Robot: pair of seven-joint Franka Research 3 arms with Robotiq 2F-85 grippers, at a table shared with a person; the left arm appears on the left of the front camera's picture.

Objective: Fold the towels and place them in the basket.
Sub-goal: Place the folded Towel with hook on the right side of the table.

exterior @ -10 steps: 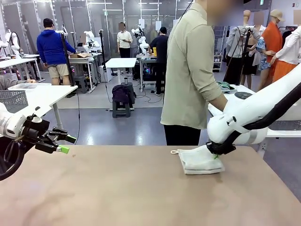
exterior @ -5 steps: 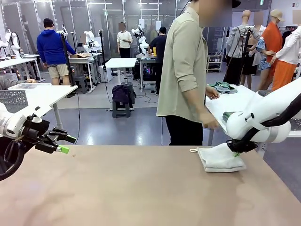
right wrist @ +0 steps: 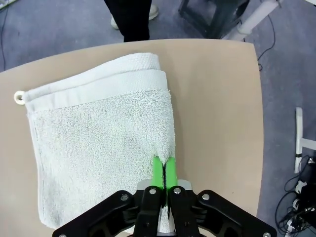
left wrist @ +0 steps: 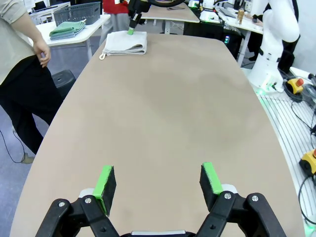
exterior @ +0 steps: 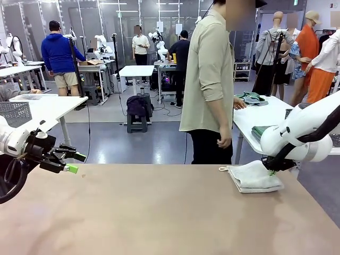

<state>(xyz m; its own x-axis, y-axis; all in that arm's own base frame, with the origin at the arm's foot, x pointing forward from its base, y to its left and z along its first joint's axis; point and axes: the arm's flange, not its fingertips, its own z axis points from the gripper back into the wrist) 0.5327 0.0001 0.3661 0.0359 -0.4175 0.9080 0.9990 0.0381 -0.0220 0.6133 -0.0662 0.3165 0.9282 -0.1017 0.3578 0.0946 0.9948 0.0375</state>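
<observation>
brown wooden tabletop [exterior: 133, 212] fills the foreground of the front view, with a workshop of white tables behind. we see the left gripper [exterior: 75, 162] hovering at its own end, jaws spread and empty. far across from it, the right gripper [exterior: 272, 171] sits at the outer edge of the folded off-white terry-cloth towel [exterior: 254, 178], which lies flat on the table.

from the left wrist, the left gripper [left wrist: 157, 169] stands wide open over bare table. the towel [left wrist: 124, 42] lies well ahead of it, with the right gripper [left wrist: 131, 30] on its far edge. beyond that, a white side table carries the dark mesh plastic basket [left wrist: 76, 11], with a folded green towel [left wrist: 66, 28] just beside it.

from the right wrist, the right gripper [right wrist: 164, 165] is pinched on the towel's [right wrist: 98, 143] edge, pads nearly together. the cloth spreads to the fingers' left, with its long axis roughly along them. we judge the right arm far nearer for the carry to the basket.
</observation>
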